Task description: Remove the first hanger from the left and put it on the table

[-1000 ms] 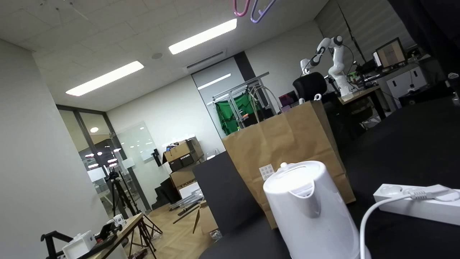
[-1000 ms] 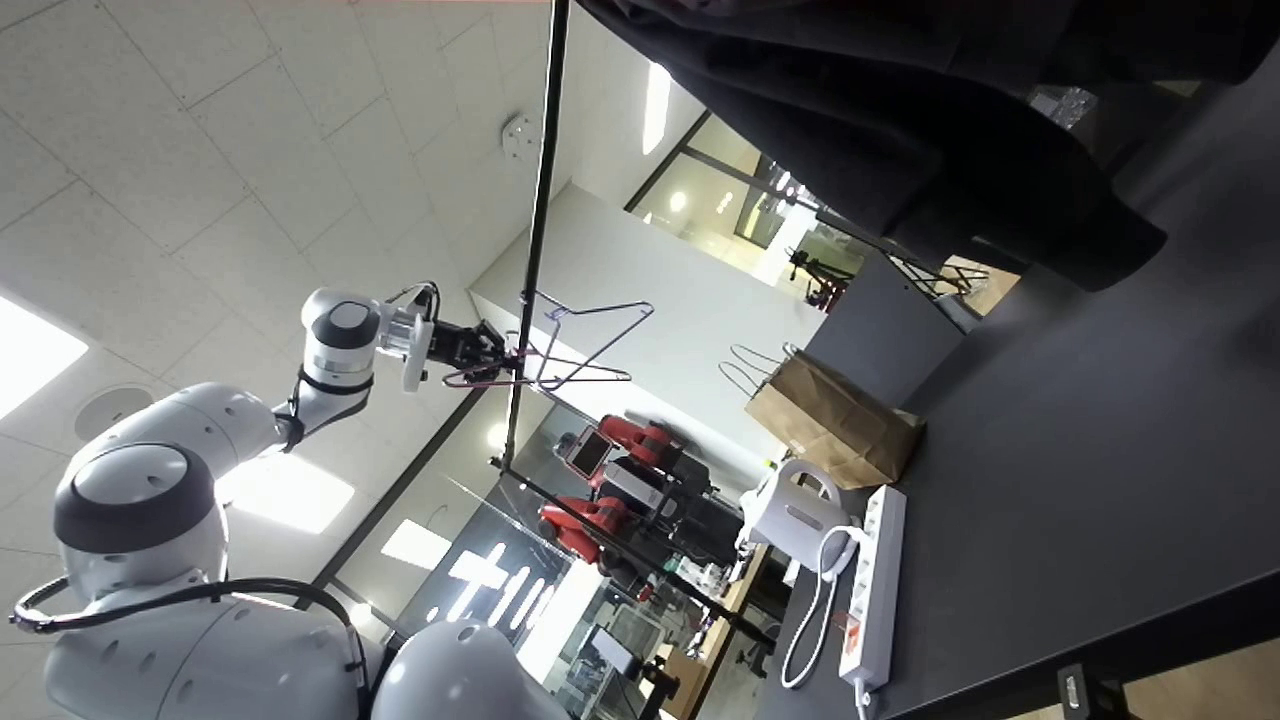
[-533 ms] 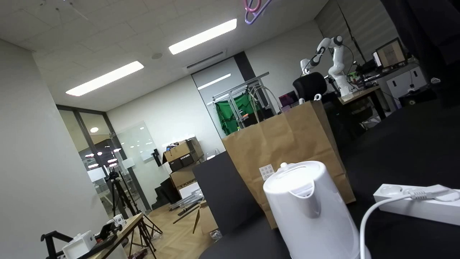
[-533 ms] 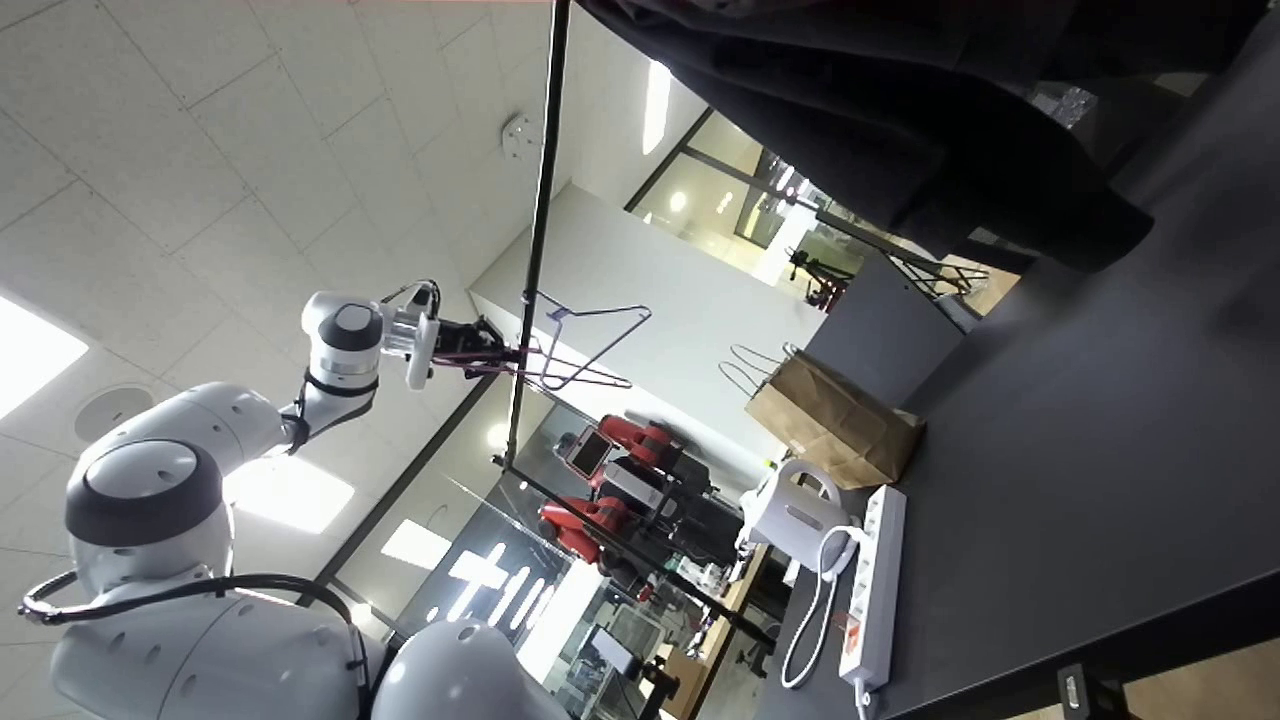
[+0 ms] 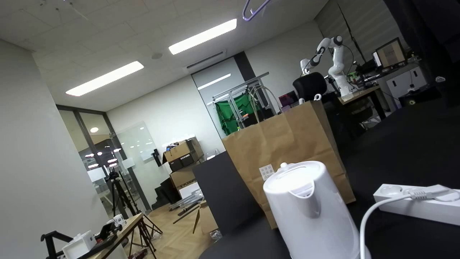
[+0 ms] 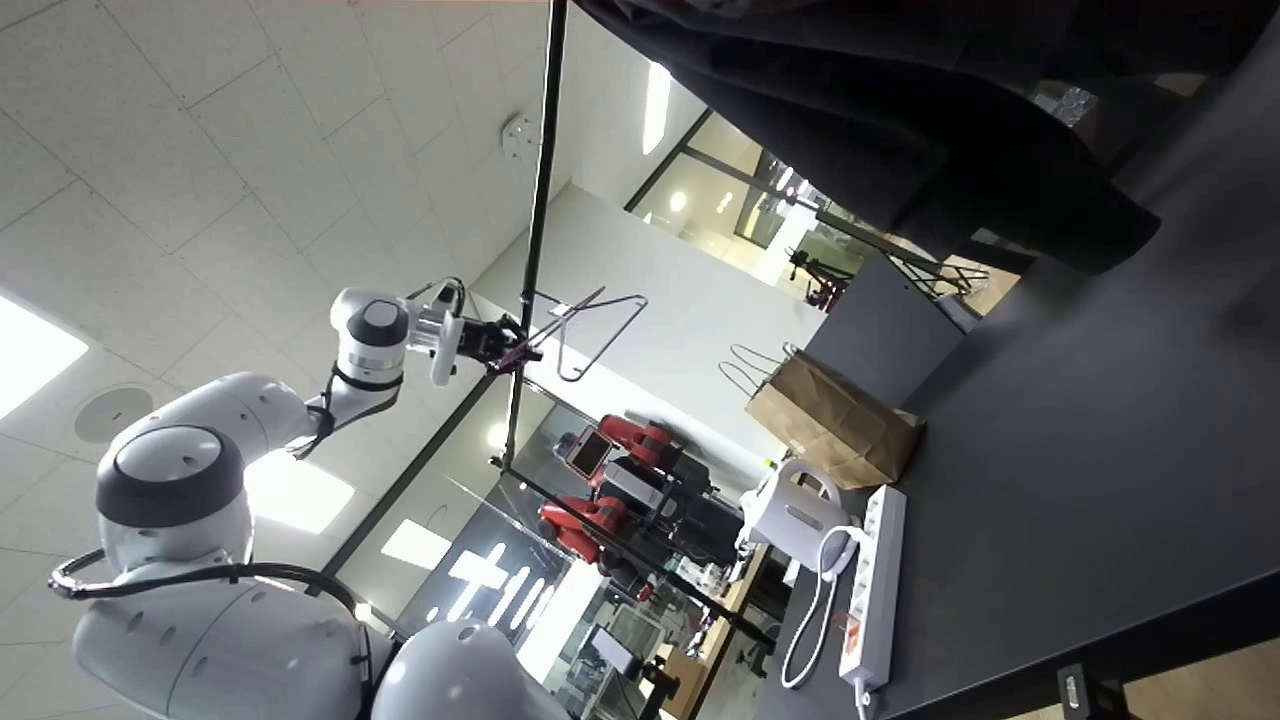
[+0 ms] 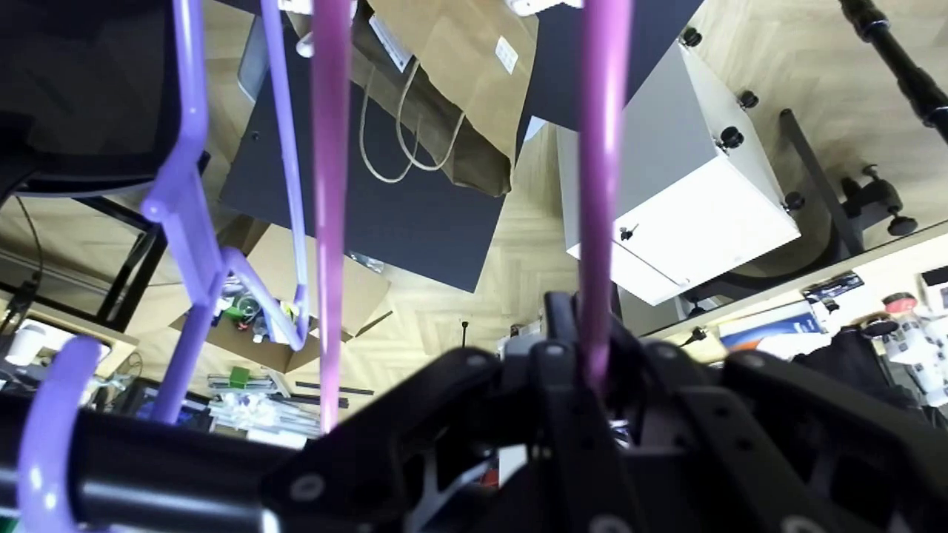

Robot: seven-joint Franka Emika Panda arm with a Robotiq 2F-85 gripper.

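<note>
The pink hanger (image 6: 516, 357) hangs at the rail in an exterior view and is tilted. In the wrist view two rods of the pink hanger (image 7: 601, 148) run up the picture. My gripper (image 6: 512, 338) is beside the rail, shut on the hanger; in the wrist view the fingers (image 7: 585, 326) close round its right rod. The pink hook is hidden, so I cannot tell whether it touches the rail. The black table (image 6: 1060, 430) lies well away from the gripper; it also shows in an exterior view (image 5: 402, 147).
A black rail (image 6: 541, 190) carries a purple hanger (image 6: 612, 342), close beside the pink one; in the wrist view the rail (image 7: 170, 466) touches the gripper's left side. Dark cloth (image 6: 900, 130) hangs over the table. A paper bag (image 6: 830, 420), white kettle (image 6: 795, 515) and power strip (image 6: 875, 590) stand there.
The arm has moved right, towards the rail, in an exterior view. The pink hanger has turned, and its lower end has left an exterior view at the top. The purple hanger has shifted slightly.
</note>
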